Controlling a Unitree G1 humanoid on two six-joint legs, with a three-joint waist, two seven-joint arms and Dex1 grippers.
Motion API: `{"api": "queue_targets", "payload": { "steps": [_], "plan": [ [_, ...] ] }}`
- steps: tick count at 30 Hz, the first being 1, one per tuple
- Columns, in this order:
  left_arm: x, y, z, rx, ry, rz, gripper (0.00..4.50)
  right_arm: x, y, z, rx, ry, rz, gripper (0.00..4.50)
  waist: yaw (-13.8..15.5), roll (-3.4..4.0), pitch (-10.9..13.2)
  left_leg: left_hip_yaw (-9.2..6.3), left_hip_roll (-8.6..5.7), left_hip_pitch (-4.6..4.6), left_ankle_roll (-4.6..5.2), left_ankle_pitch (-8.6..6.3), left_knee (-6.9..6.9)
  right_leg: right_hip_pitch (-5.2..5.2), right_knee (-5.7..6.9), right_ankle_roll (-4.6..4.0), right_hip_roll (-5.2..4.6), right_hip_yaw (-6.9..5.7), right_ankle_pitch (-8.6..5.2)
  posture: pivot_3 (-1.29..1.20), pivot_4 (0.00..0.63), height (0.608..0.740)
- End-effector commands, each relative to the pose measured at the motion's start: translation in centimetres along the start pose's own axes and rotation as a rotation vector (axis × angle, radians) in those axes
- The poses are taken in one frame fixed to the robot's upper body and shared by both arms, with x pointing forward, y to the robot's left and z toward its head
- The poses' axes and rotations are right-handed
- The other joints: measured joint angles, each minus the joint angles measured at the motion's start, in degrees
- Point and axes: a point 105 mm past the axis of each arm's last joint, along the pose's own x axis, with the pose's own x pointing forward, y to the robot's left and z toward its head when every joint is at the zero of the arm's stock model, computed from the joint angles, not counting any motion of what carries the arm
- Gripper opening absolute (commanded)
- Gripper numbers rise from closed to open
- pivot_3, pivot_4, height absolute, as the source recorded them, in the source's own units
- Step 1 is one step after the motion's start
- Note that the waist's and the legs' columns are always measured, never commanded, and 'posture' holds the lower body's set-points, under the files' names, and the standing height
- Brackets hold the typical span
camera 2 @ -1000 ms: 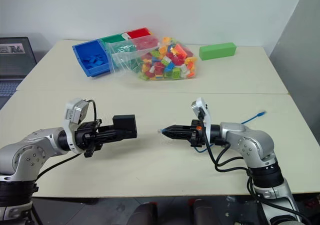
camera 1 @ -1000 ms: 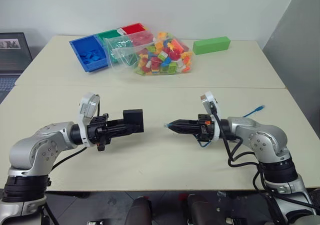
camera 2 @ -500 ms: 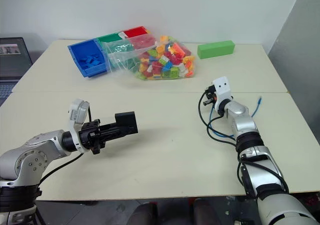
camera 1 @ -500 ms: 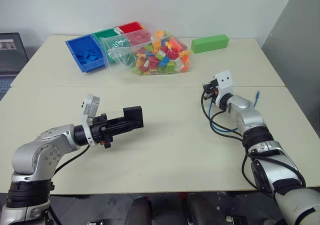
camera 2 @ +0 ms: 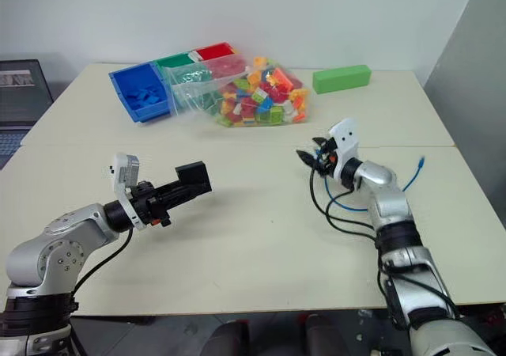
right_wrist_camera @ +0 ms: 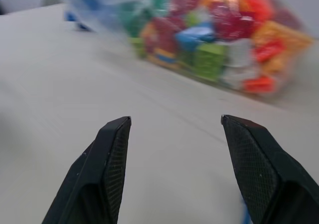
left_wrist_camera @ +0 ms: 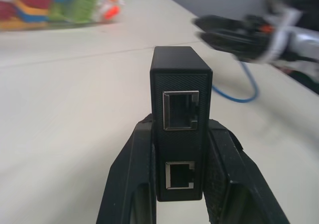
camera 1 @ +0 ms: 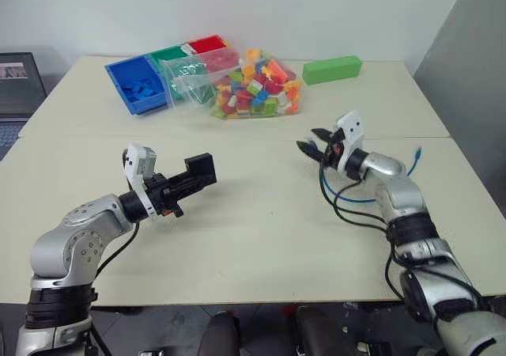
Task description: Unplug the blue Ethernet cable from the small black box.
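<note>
— Holding anything, that left gripper (left_wrist_camera: 182,184)?

— Yes. Its two black fingers (left_wrist_camera: 130,184) are clamped on the flanks of the small matte-black rectangular box (camera 1: 200,170), which sticks out past the fingertips above the cream table (camera 1: 253,237). From the left wrist view, the box's end face shows two square ports, one above the other, both with nothing plugged in.

— And the thin bright-blue Ethernet cable (camera 1: 371,200)?

— Well apart from the box. It lies on the table at the right side, looping under the right forearm, with one small plug end (camera 1: 416,153) resting near the table's right edge. No finger touches it that I can see.

— The right gripper (camera 1: 311,145)?

— Its fingers (right_wrist_camera: 107,169) are spread wide with nothing between them, pointing toward the middle of the table. Ahead of them in the right wrist view lies the clear plastic bag of coloured building bricks (camera 1: 251,85).

— What else is back there?

— A blue plastic bin (camera 1: 136,85) with green and red bins just beside it, and a green rectangular block (camera 1: 333,69) further right.
</note>
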Motion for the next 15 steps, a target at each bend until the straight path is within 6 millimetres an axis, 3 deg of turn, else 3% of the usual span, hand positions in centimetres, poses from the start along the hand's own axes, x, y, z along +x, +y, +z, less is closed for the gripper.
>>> {"api": "queue_targets", "payload": {
  "steps": [1,3,6,9,15],
  "plan": [
    [-0.3,4.1,1.6,0.175,-0.119,0.278,0.78,0.4,6.4,2.9,-0.098,-0.021,0.288,3.06,0.1,0.01,0.0,0.02,0.00,0.00,0.00,0.00,0.01,0.00,-0.01,0.00,0.00,0.01,0.00,0.00,0.150,0.740],
    [-0.6,6.0,1.1,0.230,-0.144,0.399,0.78,1.0,8.4,2.6,-0.113,0.004,0.350,3.06,0.1,-0.02,0.0,-0.01,0.00,0.04,0.00,0.00,0.01,0.02,0.01,0.00,-0.03,-0.01,0.00,0.00,0.150,0.740],
    [-0.7,7.8,0.3,0.289,-0.184,0.529,0.78,2.0,9.5,1.6,-0.110,0.027,0.356,3.06,0.1,-0.03,0.0,-0.03,0.04,0.09,0.00,0.00,0.01,0.03,0.03,0.00,-0.02,-0.02,0.01,0.00,0.150,0.740],
    [-0.2,8.0,-1.2,0.282,-0.182,0.550,0.78,2.5,10.0,0.5,-0.134,0.060,0.366,3.06,0.6,-0.05,0.0,-0.01,-0.01,0.06,0.00,0.00,0.02,0.03,0.01,0.01,-0.02,-0.04,0.02,0.00,0.150,0.740],
    [-0.1,8.4,-3.4,0.255,-0.176,0.607,0.78,2.8,10.3,0.3,-0.154,0.073,0.373,3.06,1.2,-0.06,0.0,-0.03,-0.08,-0.05,0.00,0.00,0.05,0.01,-0.03,0.03,-0.09,-0.10,0.03,0.00,0.150,0.740]
  ]
}}
